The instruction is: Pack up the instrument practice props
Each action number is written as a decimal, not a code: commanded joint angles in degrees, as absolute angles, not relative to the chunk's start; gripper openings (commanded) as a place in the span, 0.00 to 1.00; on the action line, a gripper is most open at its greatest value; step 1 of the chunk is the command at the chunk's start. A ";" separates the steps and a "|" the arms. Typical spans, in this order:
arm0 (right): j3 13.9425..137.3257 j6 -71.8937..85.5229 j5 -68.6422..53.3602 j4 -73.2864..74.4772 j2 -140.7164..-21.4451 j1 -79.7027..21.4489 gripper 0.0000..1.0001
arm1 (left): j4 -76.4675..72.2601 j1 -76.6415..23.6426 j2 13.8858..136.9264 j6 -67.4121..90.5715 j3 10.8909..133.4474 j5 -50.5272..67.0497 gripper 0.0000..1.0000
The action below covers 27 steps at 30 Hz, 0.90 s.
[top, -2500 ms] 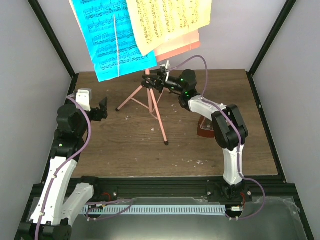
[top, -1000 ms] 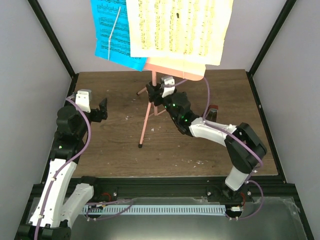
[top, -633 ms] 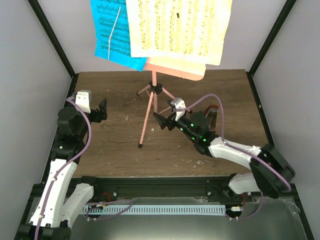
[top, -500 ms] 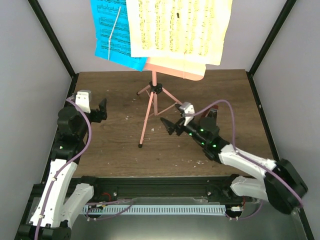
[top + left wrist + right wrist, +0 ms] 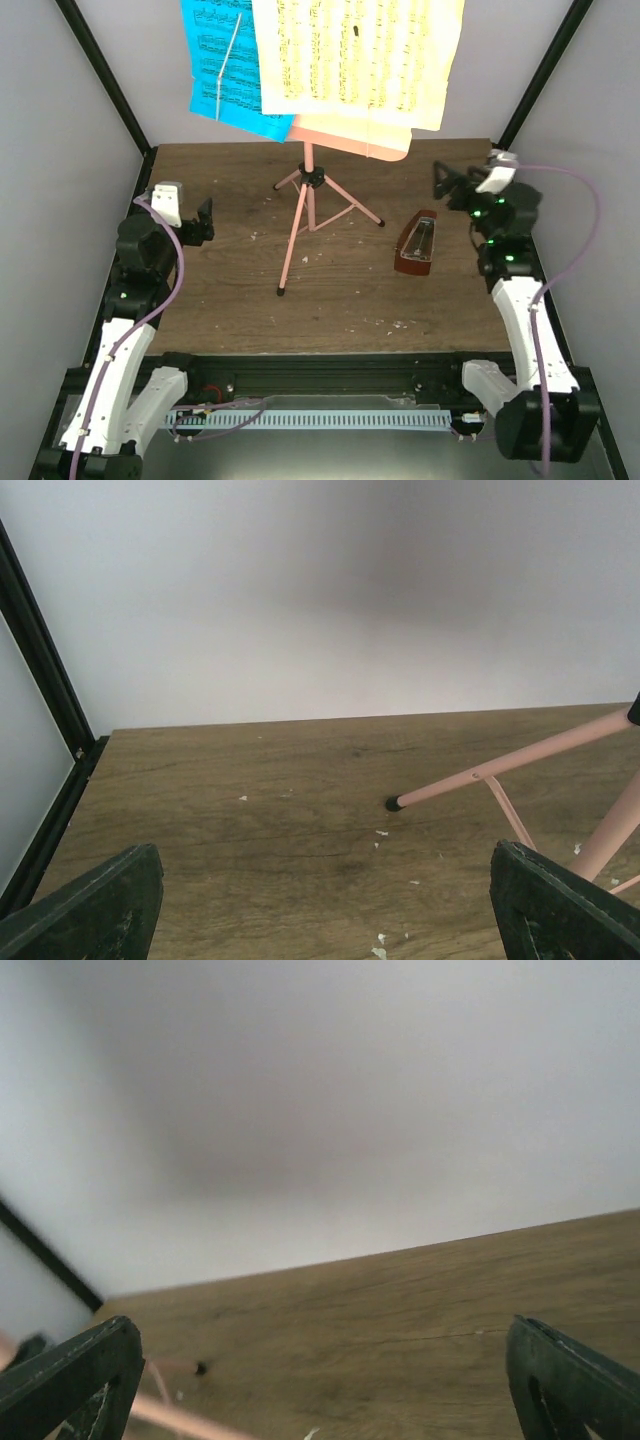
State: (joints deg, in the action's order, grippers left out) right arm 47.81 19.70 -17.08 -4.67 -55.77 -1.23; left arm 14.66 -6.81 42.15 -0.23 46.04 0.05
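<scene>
The pink metal tripod music stand [image 5: 312, 177] stands upright at the back middle of the brown wooden table [image 5: 230, 300], with all three feet on the wood. High on its desk rest the blue paper sheet-music page [image 5: 218, 60] and, partly over it, the pale yellow paper sheet-music page [image 5: 355, 55]. The small reddish-brown pyramid metronome [image 5: 415, 245] sits on the table to the right of the tripod, apart from its nearest leg.

What has changed concerns the right arm. A moment ago the right gripper [image 5: 450, 185] was at the hub of the tripod, and the stand was turned and shifted so that the pages now face forward. Since then the fingers have let go, and the arm has drawn back to the right edge of the table, well apart from the stand. Its fingers are now spread wide and empty, as the right wrist view confirms. The metronome, earlier hidden by this arm, is now in plain view. The left gripper [image 5: 203, 220] has not moved; it waits at the left side, also spread and holding nothing, with one tripod foot [image 5: 393, 803] ahead of it.

In my judgement the stand was only repositioned. Nothing is packed yet: the pages are on the desk, the tripod is unfolded, and no box is visible.
</scene>
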 commanded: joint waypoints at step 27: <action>76.37 45.39 -63.44 -12.58 -59.69 7.97 0.89 | 13.27 -7.03 41.49 0.87 46.08 1.85 0.91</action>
State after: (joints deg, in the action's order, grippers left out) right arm 73.08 49.21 -62.17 -16.73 -57.76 10.55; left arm 14.66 -6.81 42.13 0.25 46.02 1.26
